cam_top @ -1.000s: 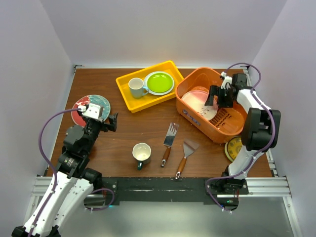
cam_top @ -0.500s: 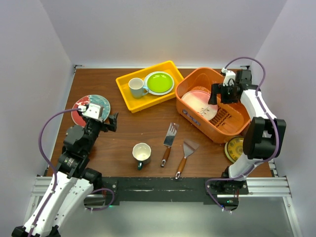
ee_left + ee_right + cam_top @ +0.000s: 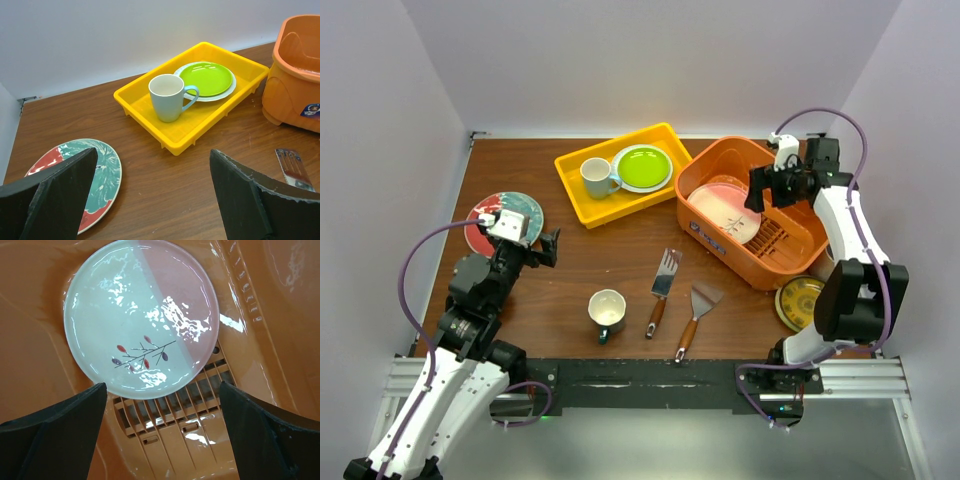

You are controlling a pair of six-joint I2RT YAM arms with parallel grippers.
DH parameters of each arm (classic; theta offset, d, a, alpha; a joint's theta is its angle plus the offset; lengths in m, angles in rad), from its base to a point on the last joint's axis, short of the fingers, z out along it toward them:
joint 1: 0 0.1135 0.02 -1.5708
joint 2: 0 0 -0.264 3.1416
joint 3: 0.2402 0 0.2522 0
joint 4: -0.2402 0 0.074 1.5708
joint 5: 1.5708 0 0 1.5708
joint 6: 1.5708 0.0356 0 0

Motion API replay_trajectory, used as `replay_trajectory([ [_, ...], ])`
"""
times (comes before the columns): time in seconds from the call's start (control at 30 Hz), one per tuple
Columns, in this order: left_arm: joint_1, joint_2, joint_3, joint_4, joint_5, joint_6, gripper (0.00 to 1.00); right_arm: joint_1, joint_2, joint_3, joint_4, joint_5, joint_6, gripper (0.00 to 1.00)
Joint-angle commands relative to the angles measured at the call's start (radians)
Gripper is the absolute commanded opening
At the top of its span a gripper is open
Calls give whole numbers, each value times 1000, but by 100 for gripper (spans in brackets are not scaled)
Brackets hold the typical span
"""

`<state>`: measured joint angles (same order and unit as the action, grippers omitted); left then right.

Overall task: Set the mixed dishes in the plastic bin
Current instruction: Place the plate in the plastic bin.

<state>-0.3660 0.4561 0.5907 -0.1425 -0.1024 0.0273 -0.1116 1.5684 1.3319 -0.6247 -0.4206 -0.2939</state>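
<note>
The orange plastic bin (image 3: pixel 712 234) stands at the right, and its wall also shows in the left wrist view (image 3: pixel 295 75). A cream and pink plate with a twig pattern (image 3: pixel 141 317) lies tilted inside it on the slotted bottom (image 3: pixel 190 440). My right gripper (image 3: pixel 162 385) is open and empty, hovering above that plate inside the bin (image 3: pixel 755 195). My left gripper (image 3: pixel 152 152) is open and empty above the table, beside a red and teal plate (image 3: pixel 100 170) at the left (image 3: pixel 520 212). A white mug with a dark-teal handle (image 3: pixel 607 312) stands near the front. A yellow patterned plate (image 3: pixel 800 300) lies in front of the bin's right end.
A yellow tray (image 3: pixel 582 203) at the back holds a lime green plate (image 3: pixel 642 167) and a white mug with a pale-blue handle (image 3: pixel 597 177). Two wooden-handled spatulas (image 3: pixel 662 285) (image 3: pixel 695 315) lie in front of the bin. Walls close in on three sides.
My right arm has lifted and swung back a little over the bin, uncovering more of the yellow patterned plate. The left arm has not moved.
</note>
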Motion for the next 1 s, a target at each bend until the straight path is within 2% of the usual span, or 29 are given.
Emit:
replay_trajectory([
  [0.0,2,-5,-8,47,18,-3,100,4,-73,55,-36,-44,-83,99],
  [0.47,2,-8,-6,46,21,-3,100,3,-206,59,-81,-132,-128,99],
  [0.97,2,-16,-8,47,24,-4,100,3,-243,82,-141,-218,-145,99],
])
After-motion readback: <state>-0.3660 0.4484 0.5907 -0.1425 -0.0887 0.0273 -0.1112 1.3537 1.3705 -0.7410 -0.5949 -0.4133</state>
